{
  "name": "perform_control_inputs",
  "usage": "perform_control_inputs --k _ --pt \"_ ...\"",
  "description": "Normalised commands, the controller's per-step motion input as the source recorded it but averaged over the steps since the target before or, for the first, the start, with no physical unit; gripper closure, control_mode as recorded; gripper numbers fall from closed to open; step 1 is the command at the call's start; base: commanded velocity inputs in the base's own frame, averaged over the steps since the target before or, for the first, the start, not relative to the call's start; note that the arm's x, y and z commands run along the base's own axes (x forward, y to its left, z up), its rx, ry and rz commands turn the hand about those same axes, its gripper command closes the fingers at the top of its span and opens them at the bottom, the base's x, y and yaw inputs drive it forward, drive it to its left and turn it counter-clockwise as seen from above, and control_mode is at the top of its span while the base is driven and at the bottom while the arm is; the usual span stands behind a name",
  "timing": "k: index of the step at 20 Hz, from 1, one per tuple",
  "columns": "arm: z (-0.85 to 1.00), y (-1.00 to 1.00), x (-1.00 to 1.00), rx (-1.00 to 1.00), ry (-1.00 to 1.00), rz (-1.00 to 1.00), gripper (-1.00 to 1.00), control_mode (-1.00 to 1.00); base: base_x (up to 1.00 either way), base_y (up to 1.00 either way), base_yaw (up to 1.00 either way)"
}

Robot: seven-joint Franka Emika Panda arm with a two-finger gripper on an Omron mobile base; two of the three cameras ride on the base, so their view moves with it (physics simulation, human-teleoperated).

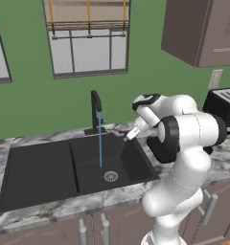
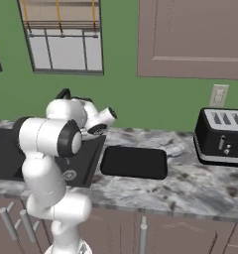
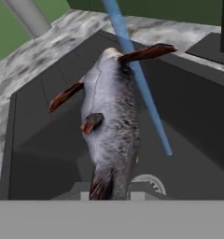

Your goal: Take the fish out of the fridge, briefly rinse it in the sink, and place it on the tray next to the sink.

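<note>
Fish (image 3: 109,126) pinched in hand (image 3: 111,196), hanging over sink (image 1: 45,172) right basin beside the blue water stream (image 1: 99,143) from tap (image 1: 95,112). Tray (image 2: 134,162) on desk right of sink.

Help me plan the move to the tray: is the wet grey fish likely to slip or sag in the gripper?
The slim silvery-grey fish probably stays stiff: it juts straight out from the shut gripper without drooping. It may be slippery, since the blue water stream runs right beside it over the matte black sink. Held by one end, it could pivot if swung fast.
</note>
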Motion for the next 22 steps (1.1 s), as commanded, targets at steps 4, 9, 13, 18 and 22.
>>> perform_control_inputs --k 4,9,13,18,22 --pt "-0.08 0.12 0.56 0.03 0.08 0.00 1.00 -1.00 0.00 0.00 0.00" --pt "-0.13 0.22 0.57 0.00 0.11 0.00 1.00 -1.00 0.00 0.00 0.00" --pt "-0.17 0.20 0.41 0.00 0.13 0.00 1.00 -1.00 0.00 0.00 0.00" --pt "-0.16 0.26 0.49 0.00 0.12 -0.01 1.00 -1.00 0.00 0.00 0.00" --pt "-0.17 0.34 0.50 0.00 0.09 -0.01 1.00 -1.00 0.00 0.00 0.00"
